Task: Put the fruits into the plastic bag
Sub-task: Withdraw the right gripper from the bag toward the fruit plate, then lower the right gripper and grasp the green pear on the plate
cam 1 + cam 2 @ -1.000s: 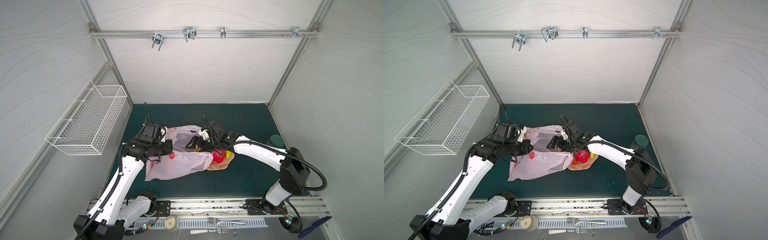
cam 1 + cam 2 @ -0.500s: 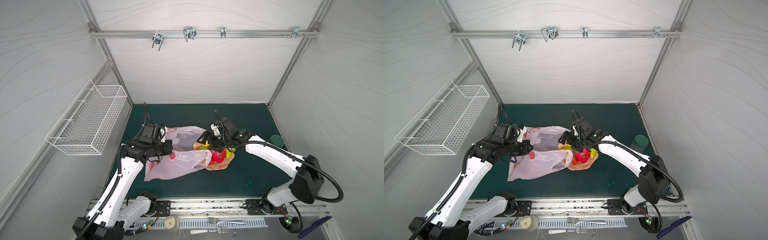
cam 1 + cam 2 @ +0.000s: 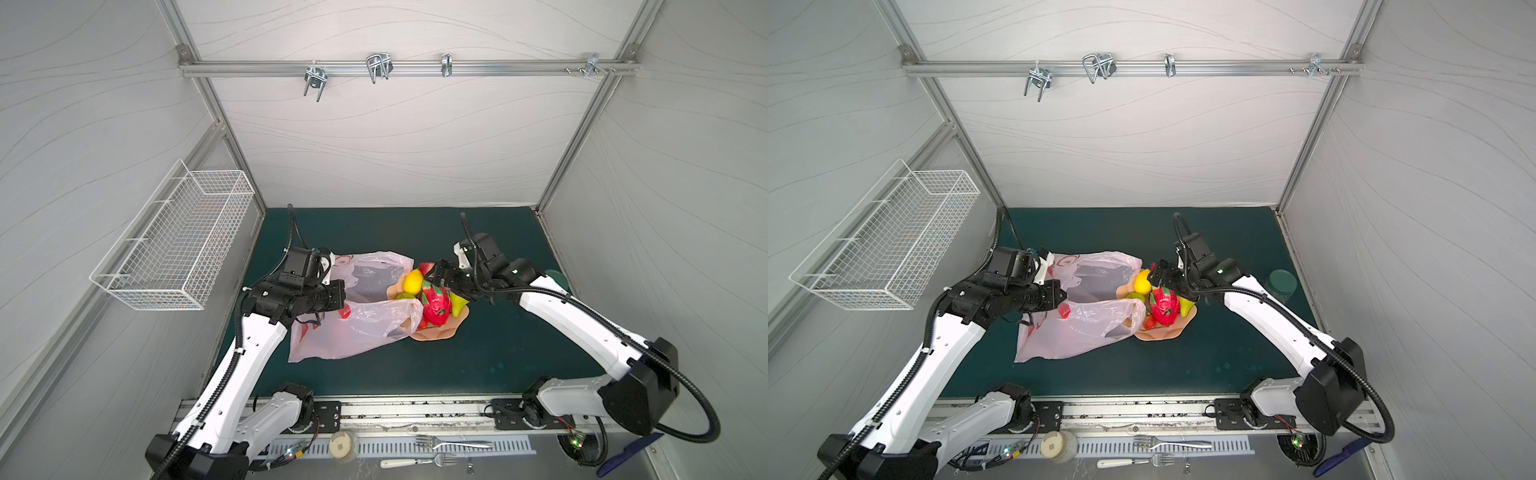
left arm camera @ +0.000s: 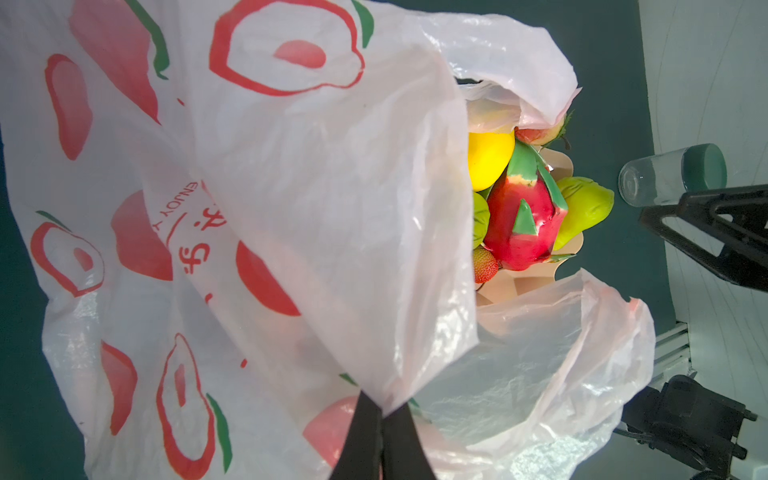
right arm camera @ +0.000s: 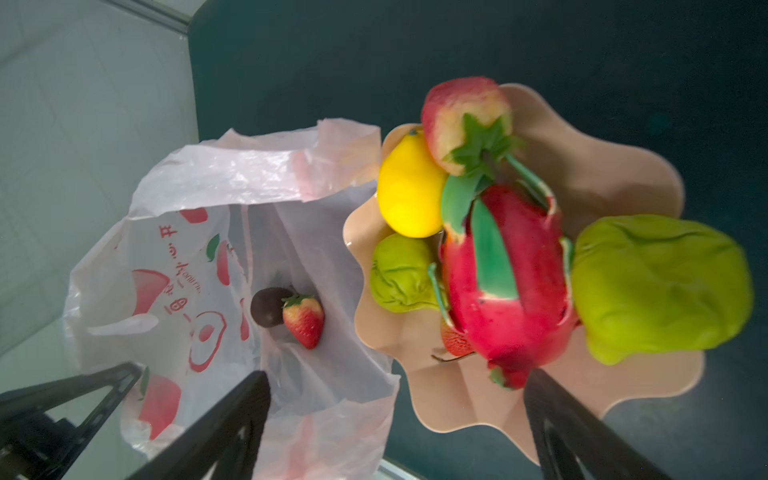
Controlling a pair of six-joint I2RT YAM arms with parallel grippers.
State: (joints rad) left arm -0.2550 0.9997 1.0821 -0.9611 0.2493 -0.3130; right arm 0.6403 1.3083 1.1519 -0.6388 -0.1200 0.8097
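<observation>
The pale pink plastic bag [image 3: 353,328] lies on the green mat with its mouth toward the bowl. My left gripper [image 4: 382,415] is shut on the bag's upper edge and holds the mouth up. Inside the bag lie a strawberry [image 5: 303,318] and a dark purple fruit [image 5: 268,307]. My right gripper [image 5: 397,378] hangs open and empty above the bowl's fruits: lemon [image 5: 409,195], dragon fruit [image 5: 507,282], green apple [image 5: 399,278], pear [image 5: 656,286] and a big strawberry [image 5: 465,120]. A small strawberry [image 5: 455,340] peeks from under the dragon fruit.
The fruits sit in a peach scalloped bowl [image 3: 436,334] whose left side lies under the bag's rim. A clear jar with a green lid [image 3: 1282,284] stands at the mat's right edge. A wire basket [image 3: 178,245] hangs on the left wall. Forks [image 3: 453,442] lie in front of the rail.
My right gripper has drawn back out of the bag's mouth to the right, over the bowl, with its jaws a little wider. The left gripper and the bag have stayed put.
</observation>
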